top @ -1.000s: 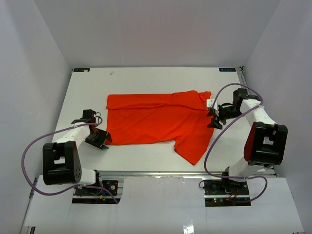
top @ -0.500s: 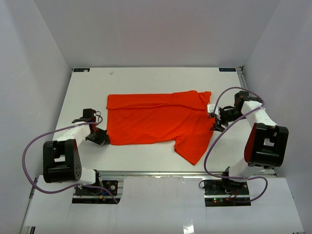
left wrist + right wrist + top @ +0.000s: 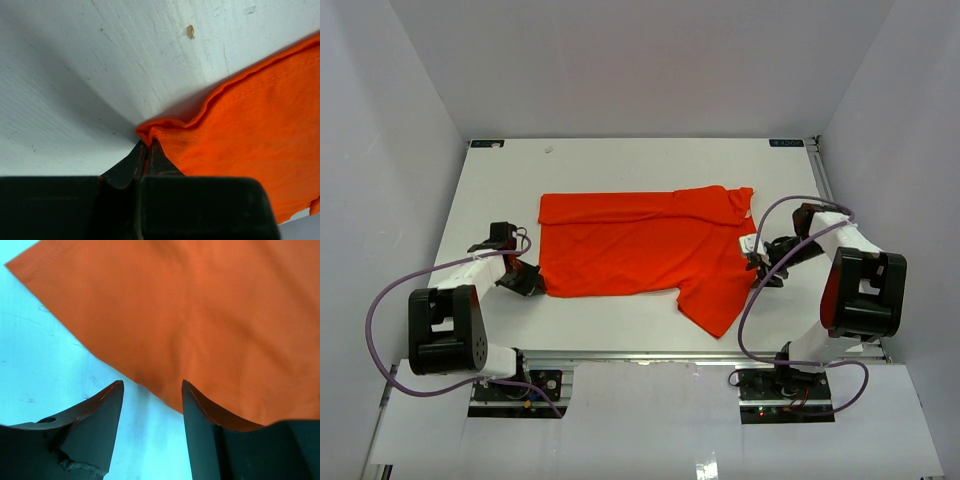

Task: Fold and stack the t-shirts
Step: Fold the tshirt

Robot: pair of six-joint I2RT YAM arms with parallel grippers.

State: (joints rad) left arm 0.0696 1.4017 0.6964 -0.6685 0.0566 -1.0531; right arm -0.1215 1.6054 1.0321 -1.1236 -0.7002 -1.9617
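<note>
The orange-red t-shirt (image 3: 640, 245) lies flat across the middle of the white table, folded lengthwise, with one sleeve hanging toward the front right. My left gripper (image 3: 532, 284) is shut on the shirt's front left corner; in the left wrist view the closed tips (image 3: 147, 145) pinch the hem of the orange fabric (image 3: 250, 130). My right gripper (image 3: 760, 268) is open at the shirt's right edge; in the right wrist view its gap (image 3: 152, 385) straddles the edge of the fabric (image 3: 200, 315), one finger over the table and one over the cloth.
The white table (image 3: 620, 170) is walled by grey panels on the left, back and right. A small white tag (image 3: 749, 243) shows on the right gripper. Purple cables loop from both arms near the front edge.
The right gripper has moved toward the front along the shirt's right edge. The left gripper has closed in on the shirt's front left corner and taken hold of it.
</note>
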